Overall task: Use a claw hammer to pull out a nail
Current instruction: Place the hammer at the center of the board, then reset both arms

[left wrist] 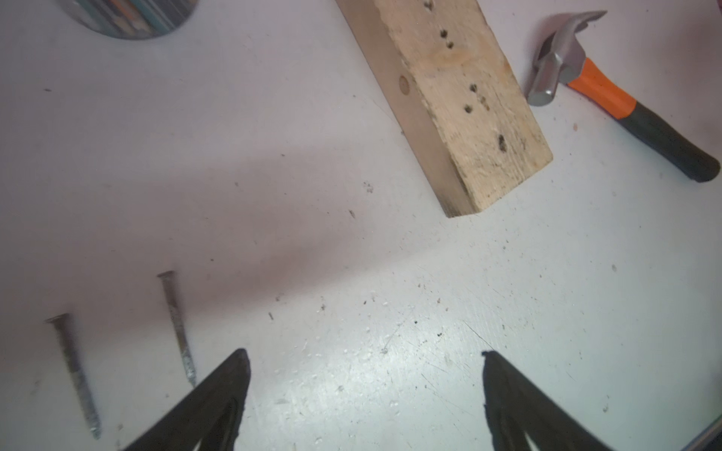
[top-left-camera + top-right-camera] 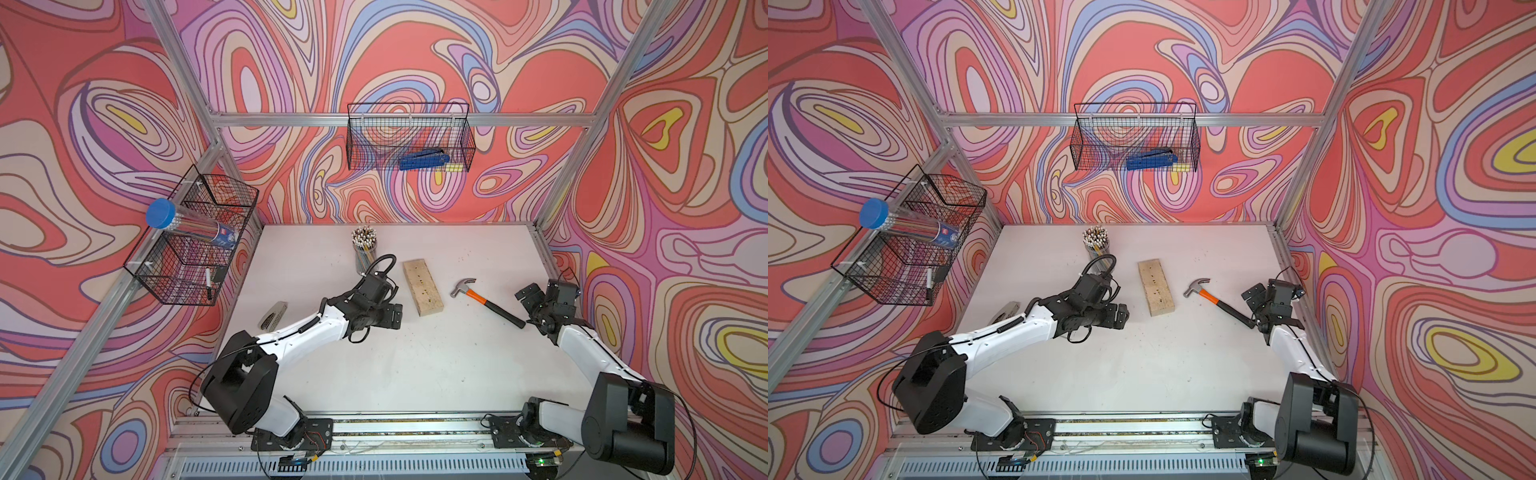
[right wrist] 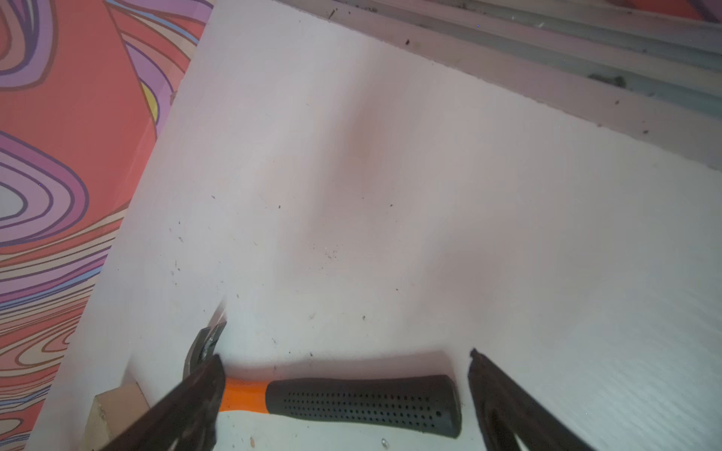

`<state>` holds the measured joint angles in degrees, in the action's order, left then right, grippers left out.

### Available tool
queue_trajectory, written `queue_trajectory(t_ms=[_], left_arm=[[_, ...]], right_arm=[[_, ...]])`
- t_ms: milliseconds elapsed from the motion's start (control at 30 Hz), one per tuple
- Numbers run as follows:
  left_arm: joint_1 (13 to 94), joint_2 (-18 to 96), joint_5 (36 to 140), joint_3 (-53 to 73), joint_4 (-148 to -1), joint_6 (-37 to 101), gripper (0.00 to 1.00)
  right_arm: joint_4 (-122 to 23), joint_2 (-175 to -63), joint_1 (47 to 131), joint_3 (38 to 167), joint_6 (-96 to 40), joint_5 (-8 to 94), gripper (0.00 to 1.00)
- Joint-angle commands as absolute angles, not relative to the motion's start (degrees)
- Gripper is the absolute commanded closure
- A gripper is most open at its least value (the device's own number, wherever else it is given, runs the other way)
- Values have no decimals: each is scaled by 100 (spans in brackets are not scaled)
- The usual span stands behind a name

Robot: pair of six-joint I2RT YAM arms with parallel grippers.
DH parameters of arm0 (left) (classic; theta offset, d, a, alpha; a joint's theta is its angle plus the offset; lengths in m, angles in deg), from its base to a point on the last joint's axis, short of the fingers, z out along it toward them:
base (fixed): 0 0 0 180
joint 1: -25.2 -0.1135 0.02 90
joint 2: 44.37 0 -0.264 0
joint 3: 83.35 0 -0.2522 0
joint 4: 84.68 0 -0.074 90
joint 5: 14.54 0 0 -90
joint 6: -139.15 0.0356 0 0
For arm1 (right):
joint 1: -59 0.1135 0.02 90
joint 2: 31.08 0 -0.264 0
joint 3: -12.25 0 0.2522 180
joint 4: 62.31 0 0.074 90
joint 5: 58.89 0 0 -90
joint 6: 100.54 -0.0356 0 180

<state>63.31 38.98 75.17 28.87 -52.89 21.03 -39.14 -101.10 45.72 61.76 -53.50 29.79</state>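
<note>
The claw hammer (image 2: 486, 301) (image 2: 1219, 301) lies flat on the white table, silver head toward the wooden block (image 2: 423, 286) (image 1: 469, 105), black grip toward my right gripper (image 2: 530, 309). That gripper (image 3: 345, 354) is open, hovering just above the hammer (image 3: 351, 402), whose handle runs from one finger to the other without being clamped. My left gripper (image 2: 394, 316) (image 1: 364, 353) is open and empty, left of the block. Two loose nails (image 1: 177, 324) (image 1: 74, 375) lie flat on the table near it. The block's top shows several holes.
A cup of pencils (image 2: 365, 245) stands behind the left arm. A grey object (image 2: 274, 316) lies at the table's left side. A wire basket (image 2: 409, 137) on the back wall holds a blue tool (image 2: 424, 159). Another basket (image 2: 195, 237) hangs on the left wall.
</note>
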Motion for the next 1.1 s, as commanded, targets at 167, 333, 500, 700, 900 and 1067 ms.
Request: queue_trajectory(t_ms=[167, 333, 500, 700, 900, 1067], left_arm=[[5531, 2918, 6340, 3344, -5621, 2341, 0], [4903, 2286, 5030, 4411, -6948, 2970, 0], [3801, 2250, 5028, 4923, -7583, 3472, 0], [3079, 2805, 5208, 5266, -8979, 3902, 0], [2893, 3574, 5257, 5697, -10439, 4161, 0], [2820, 3814, 5349, 6106, -11626, 4329, 0]], right_arm=[[-4803, -10263, 5958, 6832, -3473, 2059, 2], [-5749, -10740, 6358, 6907, -2600, 1754, 2], [-6779, -11007, 6413, 6510, -2018, 1312, 2], [-7648, -11783, 6419, 6383, -1767, 628, 2], [-7792, -12192, 6355, 6573, -1641, 264, 2], [-8241, -12015, 6320, 6180, -1359, 988, 2]])
